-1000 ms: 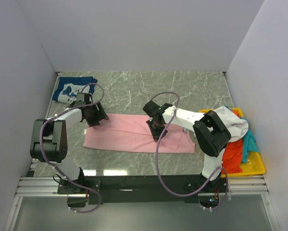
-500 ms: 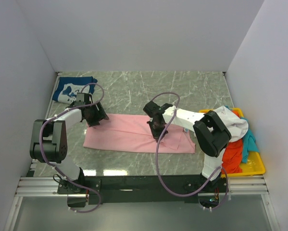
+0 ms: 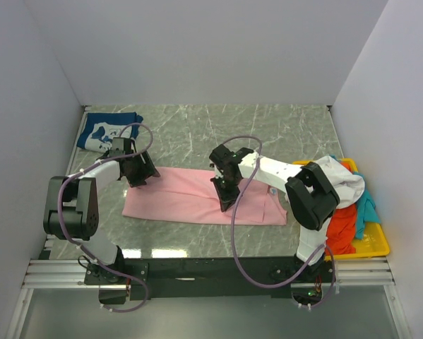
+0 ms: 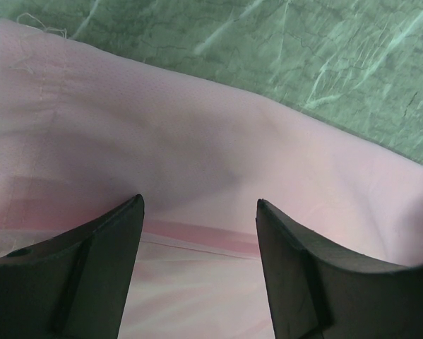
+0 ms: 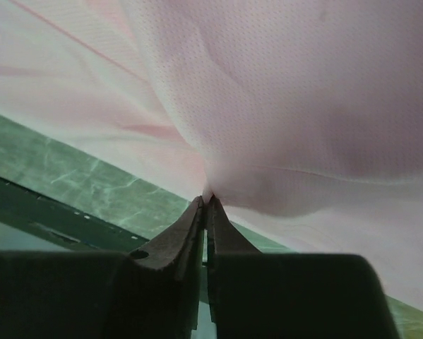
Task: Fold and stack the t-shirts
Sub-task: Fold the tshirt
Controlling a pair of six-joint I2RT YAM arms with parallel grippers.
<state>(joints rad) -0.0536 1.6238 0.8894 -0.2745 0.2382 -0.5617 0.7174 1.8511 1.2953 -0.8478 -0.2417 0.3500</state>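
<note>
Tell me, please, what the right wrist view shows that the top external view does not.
Only the right wrist view: the right gripper shut on a pinched pucker of the pink t-shirt, creases running to the pinch. Only the top external view: the left gripper over that shirt's far left edge, the navy t-shirt in the far left corner, and the yellow tray holding a heap of t-shirts at the right. Both: the pink shirt lying on the green marble table.

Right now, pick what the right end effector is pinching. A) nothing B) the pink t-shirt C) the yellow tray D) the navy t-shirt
B: in the right wrist view the right end effector is shut on a gathered fold of the pink t-shirt.
</note>
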